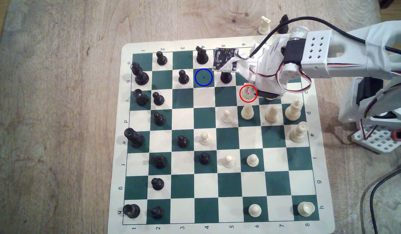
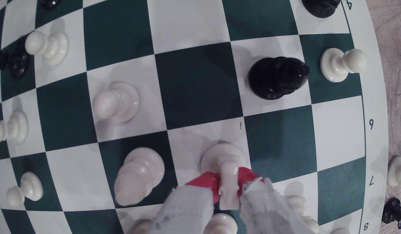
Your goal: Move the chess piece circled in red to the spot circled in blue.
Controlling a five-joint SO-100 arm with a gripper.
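The cream chess piece [image 1: 248, 94] stands on a white square inside the red ring, at the exterior view's right side of the board. My gripper [image 1: 251, 91] reaches down over it from the right and hides most of it there. In the wrist view the piece [image 2: 226, 166] has a blocky head and a round base still resting on the white square, and my gripper [image 2: 227, 185] is shut on its head between red, cloth-wrapped fingers [image 2: 206, 183]. The spot [image 1: 203, 77] is a dark green square ringed in blue, two files to the left and one row up, bare.
Black pieces flank the spot: a pawn [image 1: 183, 77] on its left, a bishop on its right, a knight [image 1: 202, 56] above. Cream pieces [image 1: 247, 111] stand just below the held piece. Two captured pieces [image 1: 264, 25] sit off the board's top edge.
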